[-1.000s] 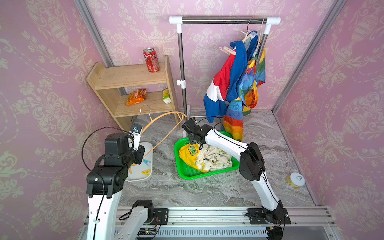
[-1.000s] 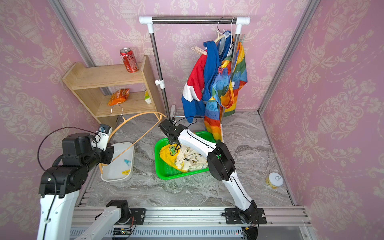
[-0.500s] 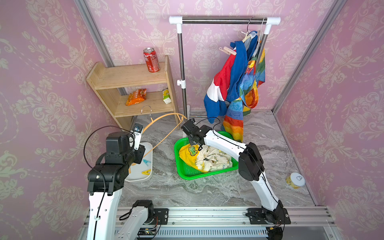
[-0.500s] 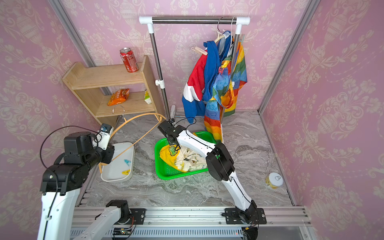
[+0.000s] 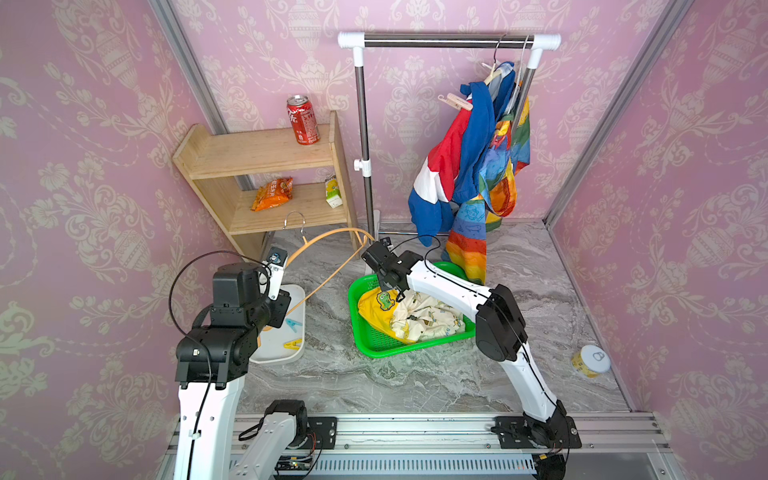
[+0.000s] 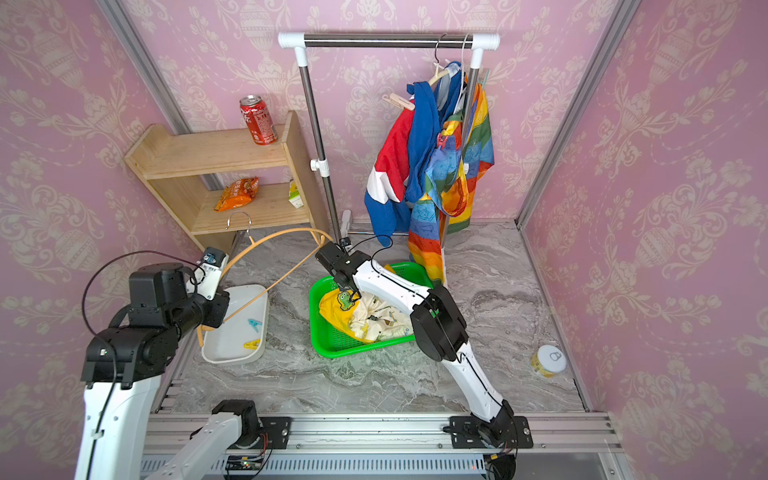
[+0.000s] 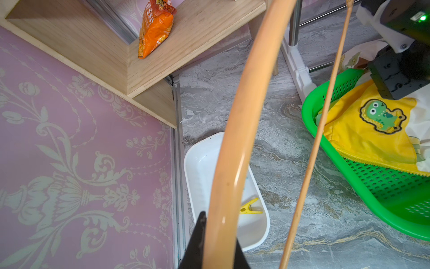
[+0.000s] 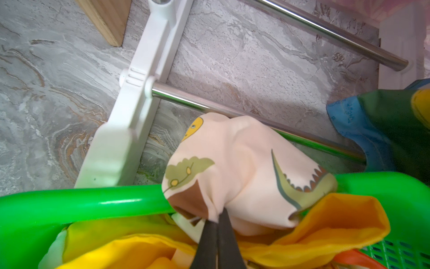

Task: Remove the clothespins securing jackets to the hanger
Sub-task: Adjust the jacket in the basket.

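The rack (image 5: 449,40) carries, at its far right, the blue-red-white jacket (image 5: 469,145) and the rainbow jacket (image 5: 469,249), hung together. The yellow jacket (image 5: 370,311) lies in the green basket (image 5: 374,345) at centre; your right gripper (image 8: 217,223) pinches its cream lining, fingers pressed together. Your left gripper (image 7: 218,244) clamps the bare wooden hanger (image 7: 244,116) above the white tray (image 5: 272,353) at near left, which holds a blue clothespin (image 5: 294,324) and a yellow clothespin (image 5: 293,343). A pink-beige clothespin (image 5: 455,102) sits at the blue-red-white jacket's shoulder.
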